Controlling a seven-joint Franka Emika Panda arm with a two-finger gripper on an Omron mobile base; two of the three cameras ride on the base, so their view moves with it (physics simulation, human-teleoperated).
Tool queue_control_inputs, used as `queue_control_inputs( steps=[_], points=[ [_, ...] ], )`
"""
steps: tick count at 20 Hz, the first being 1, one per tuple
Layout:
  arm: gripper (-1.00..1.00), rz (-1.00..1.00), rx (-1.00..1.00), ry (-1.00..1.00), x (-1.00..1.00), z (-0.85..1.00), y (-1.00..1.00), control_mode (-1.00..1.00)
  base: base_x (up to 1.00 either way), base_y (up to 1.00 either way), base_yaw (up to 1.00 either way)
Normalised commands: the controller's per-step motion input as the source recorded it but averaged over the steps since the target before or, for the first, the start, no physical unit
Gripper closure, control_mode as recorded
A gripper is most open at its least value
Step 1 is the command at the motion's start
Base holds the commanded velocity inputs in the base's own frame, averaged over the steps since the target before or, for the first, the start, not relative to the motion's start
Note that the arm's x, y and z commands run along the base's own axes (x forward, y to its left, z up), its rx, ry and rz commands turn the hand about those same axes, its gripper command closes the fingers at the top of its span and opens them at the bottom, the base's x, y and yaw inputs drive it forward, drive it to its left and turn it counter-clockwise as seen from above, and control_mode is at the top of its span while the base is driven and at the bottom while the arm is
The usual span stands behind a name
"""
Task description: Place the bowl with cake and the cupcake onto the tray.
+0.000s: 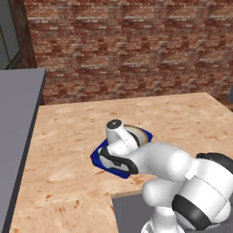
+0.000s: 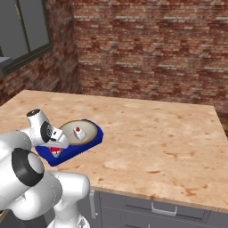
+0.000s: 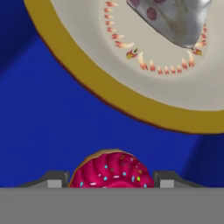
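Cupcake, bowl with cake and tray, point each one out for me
cupcake (image 3: 111, 170): hand view, pink sprinkled top.
bowl with cake (image 2: 69, 130): right base view, bare inner floor.
tray (image 2: 71, 153): right base view, near blue side wall.

Deep-blue rectangular tray (image 1: 96, 157) is mostly covered by white arm in left base view; only its corners are seen. Grey-tan bowl w/ brownish rim (image 3: 131, 100) is cropped top and right in hand view. Pink-topped cupcake (image 3: 111, 171) is cut off below by the finger tips (image 3: 54, 180); grip contact can't be judged.
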Motion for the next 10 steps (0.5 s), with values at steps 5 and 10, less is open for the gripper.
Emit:
queue_control_inputs(
  steps=[5,10],
  points=[
    [1.0,0.0,0.0,0.0,0.0,-0.01,0.0,-1.0,0.0,0.0,0.0],
    [1.0,0.0,0.0,0.0,0.0,-0.03,0.0,-1.0,0.0,0.0,0.0]
  ],
)
